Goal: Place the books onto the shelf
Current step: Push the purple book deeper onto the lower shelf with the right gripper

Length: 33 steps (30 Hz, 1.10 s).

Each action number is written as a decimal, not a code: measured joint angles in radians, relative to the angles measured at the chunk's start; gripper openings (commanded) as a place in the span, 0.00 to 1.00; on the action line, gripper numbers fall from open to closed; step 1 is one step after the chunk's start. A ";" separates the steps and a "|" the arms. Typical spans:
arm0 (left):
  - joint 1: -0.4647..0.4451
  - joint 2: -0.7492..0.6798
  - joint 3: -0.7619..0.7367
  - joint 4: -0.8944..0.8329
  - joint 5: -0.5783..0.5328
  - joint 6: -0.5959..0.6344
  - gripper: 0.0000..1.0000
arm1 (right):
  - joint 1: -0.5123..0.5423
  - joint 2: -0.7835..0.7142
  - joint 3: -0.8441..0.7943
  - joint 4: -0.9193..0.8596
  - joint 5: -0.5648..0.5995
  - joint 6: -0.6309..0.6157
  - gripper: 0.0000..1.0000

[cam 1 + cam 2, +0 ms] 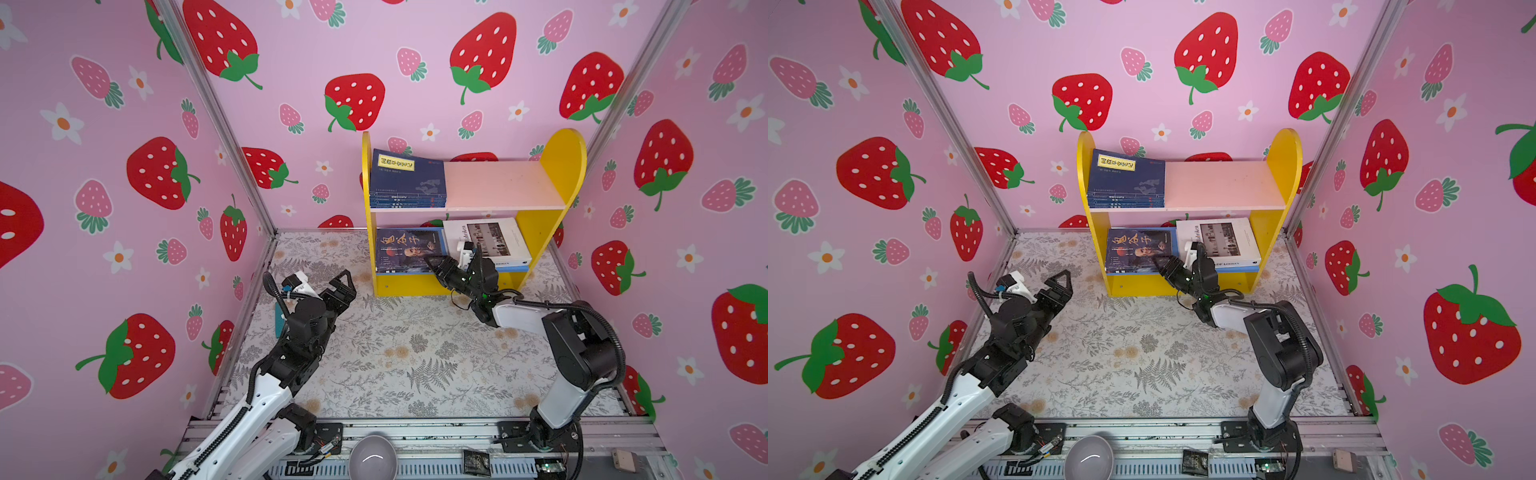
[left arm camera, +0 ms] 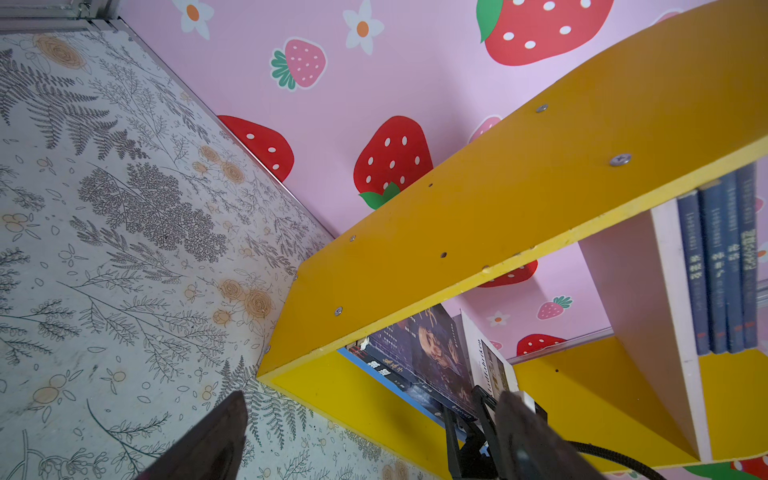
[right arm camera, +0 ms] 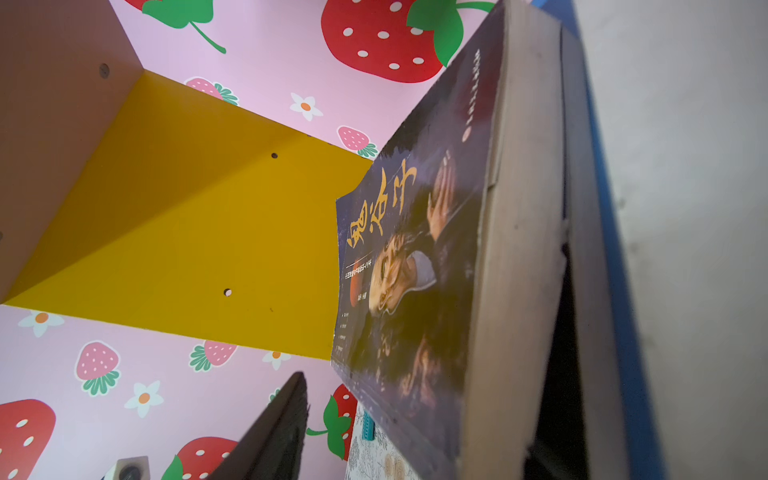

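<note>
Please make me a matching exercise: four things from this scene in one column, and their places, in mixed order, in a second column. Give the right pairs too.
Column one:
1. navy books
2. portrait book
3. white book
4. left gripper

Column two:
A. lower tier, right part
B. over the table, left of the shelf
C. upper pink board, left end
D. lower tier, left part

Pairs: 1-C; 2-D; 3-A; 4-B
</note>
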 measured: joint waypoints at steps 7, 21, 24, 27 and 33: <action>0.004 -0.003 -0.005 0.001 0.000 -0.006 0.94 | 0.016 -0.033 0.036 -0.127 0.038 -0.027 0.65; 0.010 -0.003 -0.011 0.009 0.007 -0.012 0.94 | 0.039 -0.063 0.075 -0.261 0.098 -0.052 0.70; 0.013 -0.004 -0.019 0.008 0.008 -0.013 0.94 | 0.039 -0.063 0.090 -0.289 0.098 -0.057 0.75; 0.014 -0.008 -0.021 0.009 0.008 -0.013 0.94 | 0.039 -0.063 0.100 -0.296 0.096 -0.061 0.92; 0.021 -0.008 -0.037 0.024 0.012 -0.029 0.94 | 0.042 -0.082 0.118 -0.342 0.111 -0.067 0.97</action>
